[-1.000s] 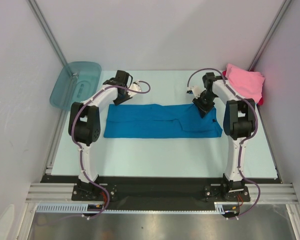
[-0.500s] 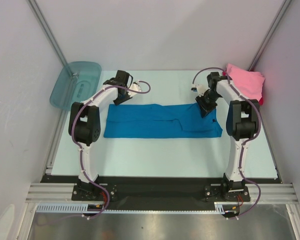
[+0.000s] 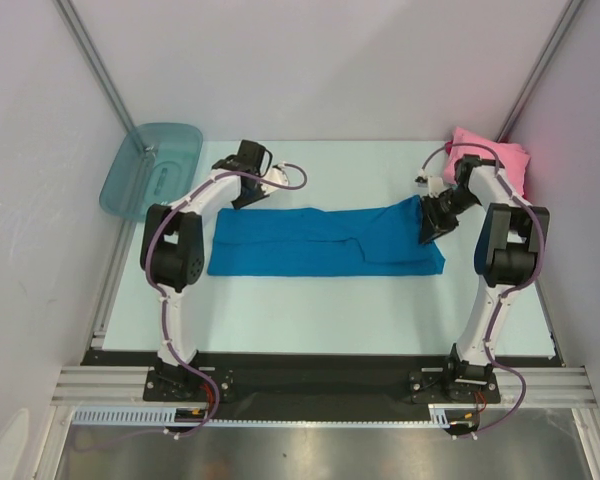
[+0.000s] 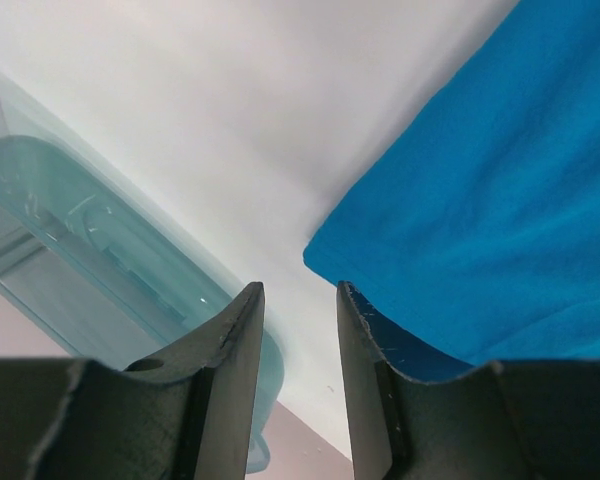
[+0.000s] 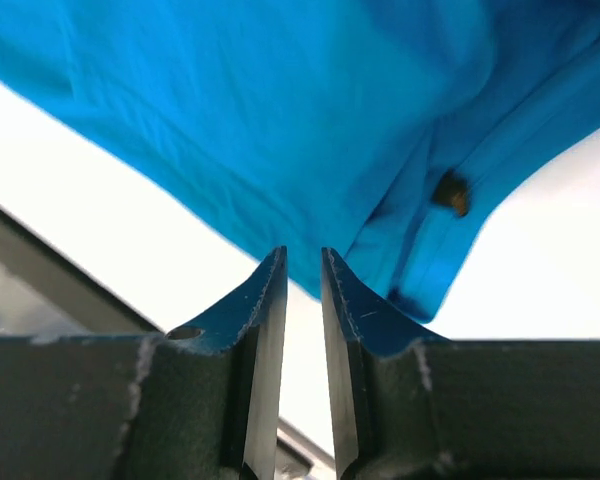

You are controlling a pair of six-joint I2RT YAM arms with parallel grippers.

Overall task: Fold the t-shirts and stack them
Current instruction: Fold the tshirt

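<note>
**Blue t-shirt unheld below the right gripper**

The pale table (image 3: 310, 310) fills the middle of the overhead view, and the blue t-shirt (image 3: 310, 242) lies stretched left to right across its centre. The teal tub (image 3: 152, 170) sits off the upper left corner. The pink t-shirt (image 3: 495, 165) is bunched at upper right. The right gripper (image 5: 302, 255), jaws nearly together, hovers empty above the blue t-shirt's right end. The left gripper (image 4: 298, 290) stands parted and empty, just beside the upper left corner.
</note>
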